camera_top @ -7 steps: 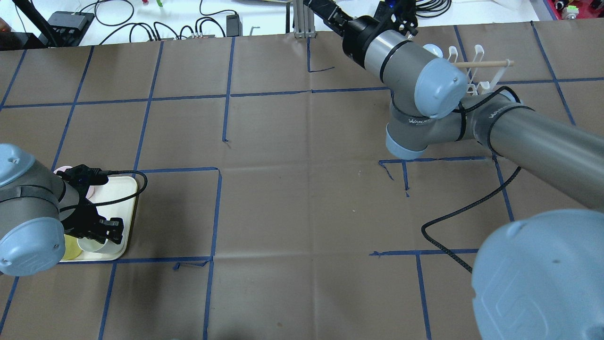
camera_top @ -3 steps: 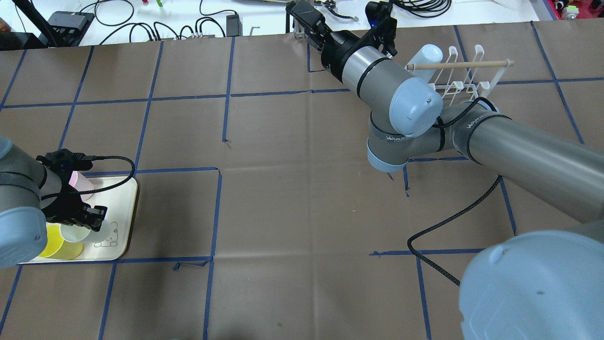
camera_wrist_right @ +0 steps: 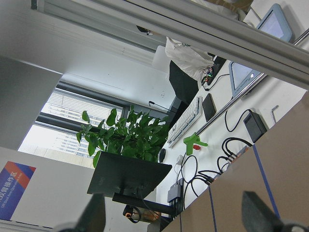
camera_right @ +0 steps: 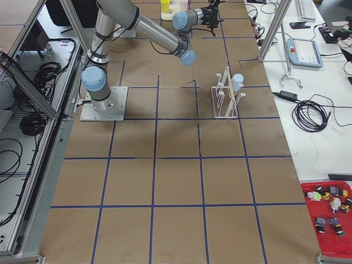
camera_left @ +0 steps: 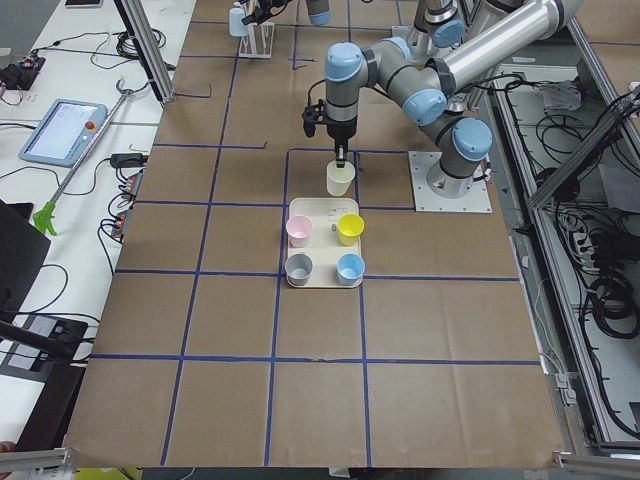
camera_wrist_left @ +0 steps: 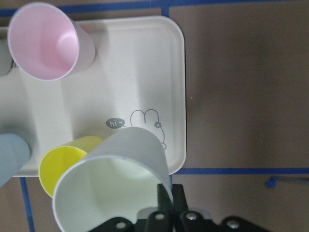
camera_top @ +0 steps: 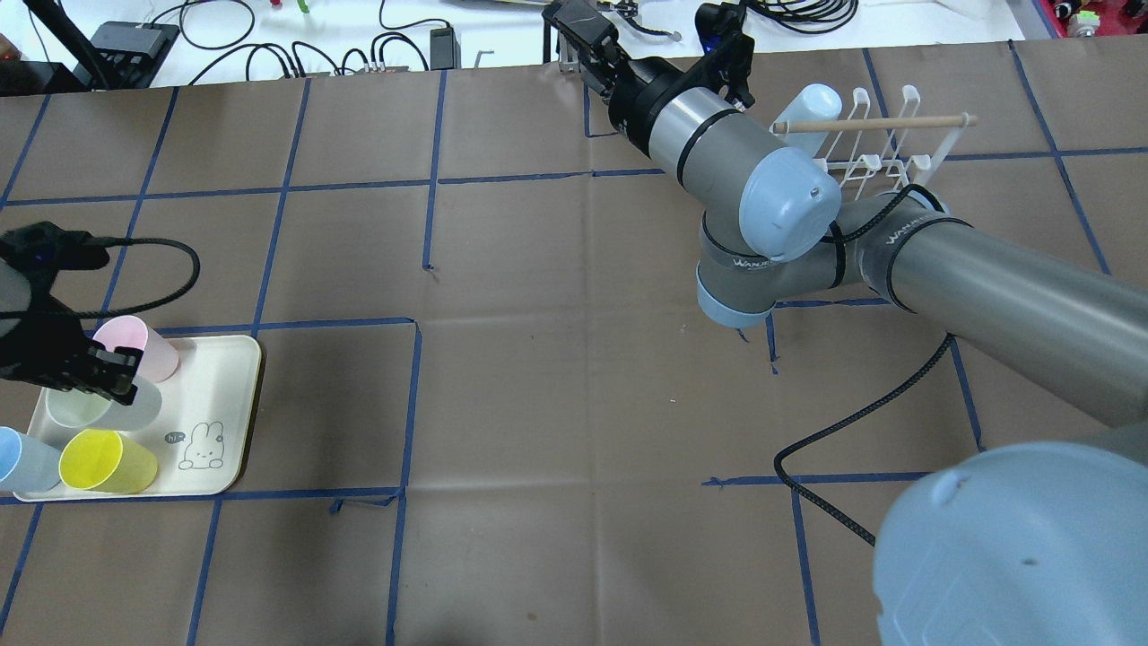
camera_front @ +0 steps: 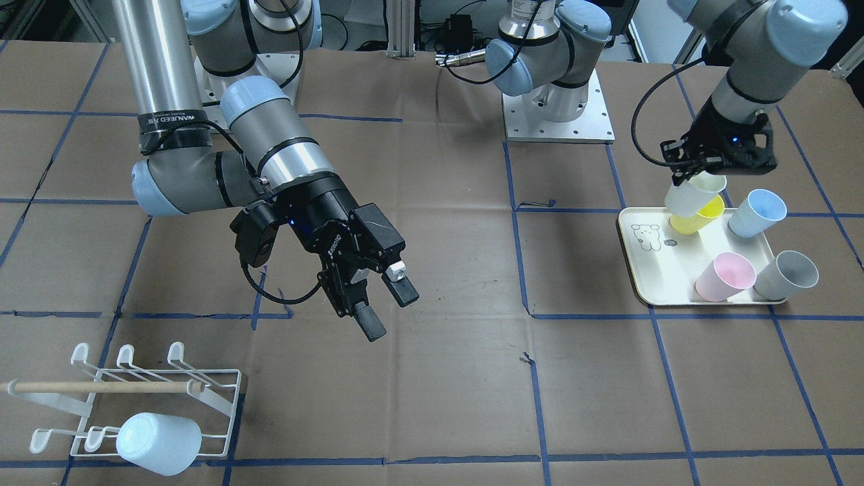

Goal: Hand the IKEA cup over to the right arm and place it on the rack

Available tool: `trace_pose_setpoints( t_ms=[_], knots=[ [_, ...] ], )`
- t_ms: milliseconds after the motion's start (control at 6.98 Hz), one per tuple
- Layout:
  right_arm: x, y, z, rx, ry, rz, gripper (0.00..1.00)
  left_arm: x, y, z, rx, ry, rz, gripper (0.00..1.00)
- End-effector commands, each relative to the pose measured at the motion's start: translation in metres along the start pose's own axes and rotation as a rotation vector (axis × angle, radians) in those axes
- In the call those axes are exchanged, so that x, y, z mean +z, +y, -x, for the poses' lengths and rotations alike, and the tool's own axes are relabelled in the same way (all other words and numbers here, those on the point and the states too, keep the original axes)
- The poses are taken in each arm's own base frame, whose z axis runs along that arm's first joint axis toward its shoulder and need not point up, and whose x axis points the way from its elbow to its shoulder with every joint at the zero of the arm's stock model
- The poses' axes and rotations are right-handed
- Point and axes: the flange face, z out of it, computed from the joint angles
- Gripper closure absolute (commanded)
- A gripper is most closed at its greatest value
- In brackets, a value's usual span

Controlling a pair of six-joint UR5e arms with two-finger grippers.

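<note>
My left gripper (camera_front: 702, 177) is shut on the rim of a pale white IKEA cup (camera_front: 692, 196) and holds it tilted just above the tray (camera_front: 648, 270). The held cup also shows in the left wrist view (camera_wrist_left: 113, 183) and in the overhead view (camera_top: 103, 404). My right gripper (camera_front: 389, 312) is open and empty, above the table's middle, away from the rack. The white wire rack (camera_front: 155, 385) with a wooden dowel (camera_front: 101, 387) stands at the table's far right side (camera_top: 879, 152). A pale blue cup (camera_front: 158, 442) sits upturned on one of its pegs.
On the cream tray with a rabbit print (camera_top: 224, 404) stand a yellow cup (camera_front: 698, 216), a blue cup (camera_front: 756, 212), a pink cup (camera_front: 725, 277) and a grey cup (camera_front: 786, 275). Blue tape lines grid the brown table. A black cable (camera_top: 843, 422) hangs off the right arm.
My left gripper has lifted the white cup off the tray and drawn back towards the table's left edge. My right arm swung left, away from the rack, then held still.
</note>
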Motion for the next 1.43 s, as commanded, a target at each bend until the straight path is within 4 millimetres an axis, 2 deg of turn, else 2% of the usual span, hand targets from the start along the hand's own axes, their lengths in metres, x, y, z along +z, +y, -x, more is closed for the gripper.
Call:
trace_pose_setpoints(
  t_ms=[0, 143, 573, 717, 860, 1147, 1290],
  knots=[
    [-0.001, -0.001, 0.002, 0.038, -0.001, -0.006, 0.0, -0.056, -0.028, 0.011, 0.005, 0.064, -0.062, 1.0],
    [0.0, -0.001, 0.001, 0.039, 0.0, -0.007, 0.0, -0.057, -0.045, 0.019, 0.014, 0.085, -0.083, 1.0],
    [0.001, -0.004, 0.004, 0.045, 0.005, -0.012, 0.0, -0.056, -0.123, 0.009, 0.089, 0.424, -0.493, 1.0],
    [0.001, -0.004, 0.003, 0.058, 0.007, -0.013, 0.0, -0.055, -0.142, 0.005, 0.138, 0.535, -0.623, 1.0],
    [0.0, -0.006, 0.005, 0.088, 0.005, -0.018, 0.0, -0.054, -0.155, -0.002, 0.18, 0.624, -0.715, 1.0],
    [-0.007, -0.011, 0.008, 0.091, 0.006, -0.032, 0.0, -0.062, -0.167, -0.017, 0.268, 0.737, -0.874, 1.0],
    [-0.008, -0.013, 0.008, 0.091, 0.009, -0.042, 0.0, -0.065, -0.172, -0.037, 0.332, 0.782, -0.92, 1.0]
  ],
)
